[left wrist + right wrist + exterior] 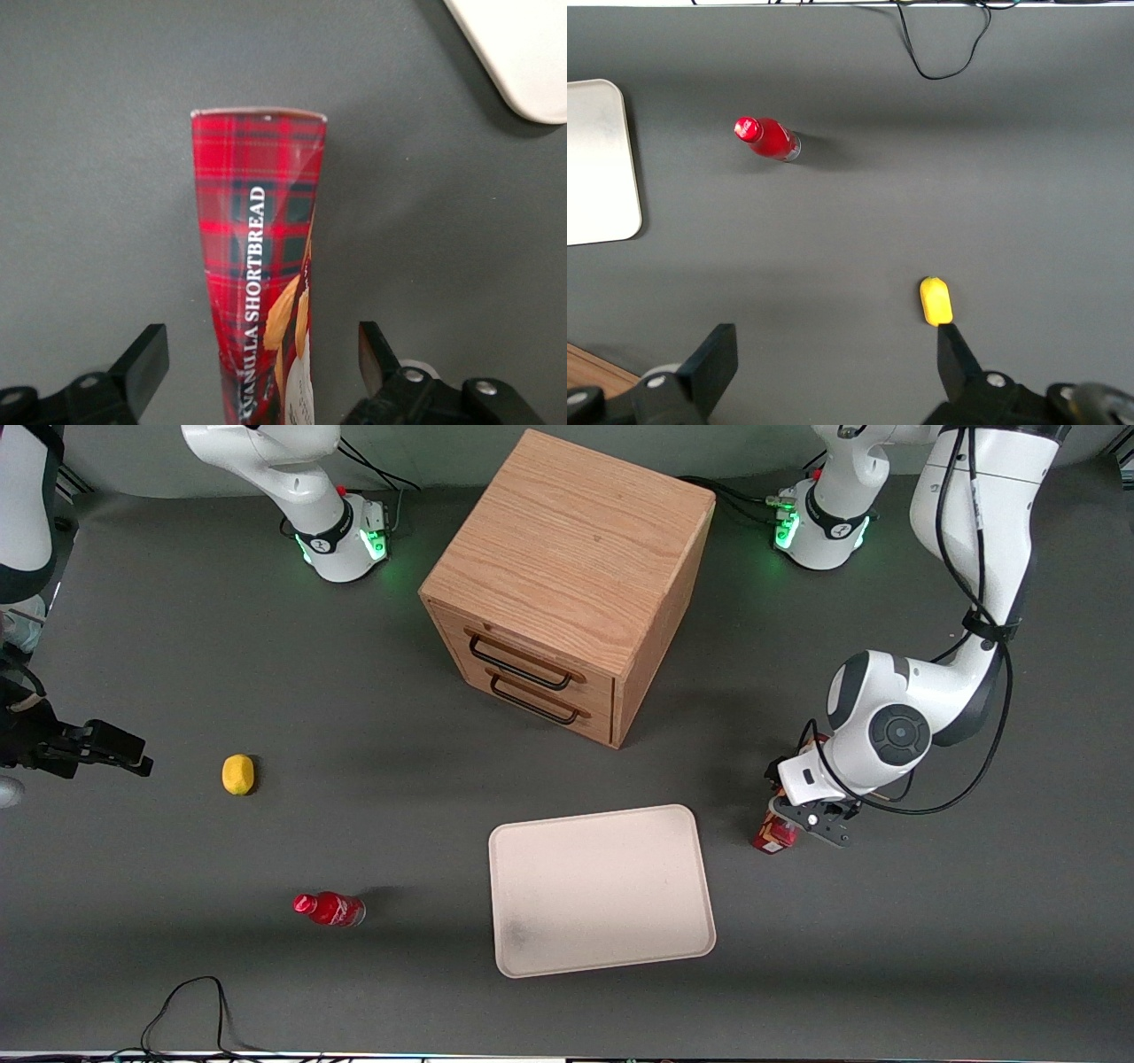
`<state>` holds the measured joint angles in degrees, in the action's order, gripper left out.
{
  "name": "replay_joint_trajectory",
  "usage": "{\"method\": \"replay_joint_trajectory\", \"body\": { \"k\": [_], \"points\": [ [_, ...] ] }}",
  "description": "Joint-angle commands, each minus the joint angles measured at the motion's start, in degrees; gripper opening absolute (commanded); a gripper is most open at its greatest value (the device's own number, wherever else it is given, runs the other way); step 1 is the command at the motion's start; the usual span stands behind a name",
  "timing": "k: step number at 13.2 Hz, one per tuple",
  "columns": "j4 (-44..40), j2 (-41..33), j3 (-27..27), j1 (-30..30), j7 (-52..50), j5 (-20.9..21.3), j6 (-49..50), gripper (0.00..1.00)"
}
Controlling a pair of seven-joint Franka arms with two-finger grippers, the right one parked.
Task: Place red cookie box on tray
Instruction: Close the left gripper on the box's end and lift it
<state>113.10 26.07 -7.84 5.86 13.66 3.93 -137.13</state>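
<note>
The red cookie box (257,230), a long tartan carton with cookie pictures, lies on the grey table beside the tray, toward the working arm's end. In the front view only its two ends show from under the wrist. My left gripper (802,815) is low over the box and open. In the left wrist view the gripper (261,354) straddles the box, with a gap between each fingertip (146,363) and the carton. The cream-white tray (602,890) lies flat and holds nothing. Its corner shows in the left wrist view (523,53).
A wooden drawer cabinet (567,584) stands farther from the front camera than the tray. A small red bottle (330,909) and a yellow lemon (237,773) lie toward the parked arm's end. A black cable (186,1001) loops at the table's near edge.
</note>
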Motion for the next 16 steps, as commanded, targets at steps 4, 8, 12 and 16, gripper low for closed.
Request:
{"method": "replay_joint_trajectory", "body": {
  "k": [4, 8, 12, 16],
  "points": [
    [1.77, -1.46, 0.46, 0.64, -1.79, 2.31, -0.42, 0.00],
    [0.90, -2.85, 0.46, 0.64, -2.59, 2.13, 0.89, 0.00],
    [-18.29, -2.96, 0.37, 1.69, -6.79, -0.31, 26.41, 0.00],
    [-41.33, 4.75, 0.46, 2.58, -10.30, -10.86, 40.52, 0.00]
  ]
}}
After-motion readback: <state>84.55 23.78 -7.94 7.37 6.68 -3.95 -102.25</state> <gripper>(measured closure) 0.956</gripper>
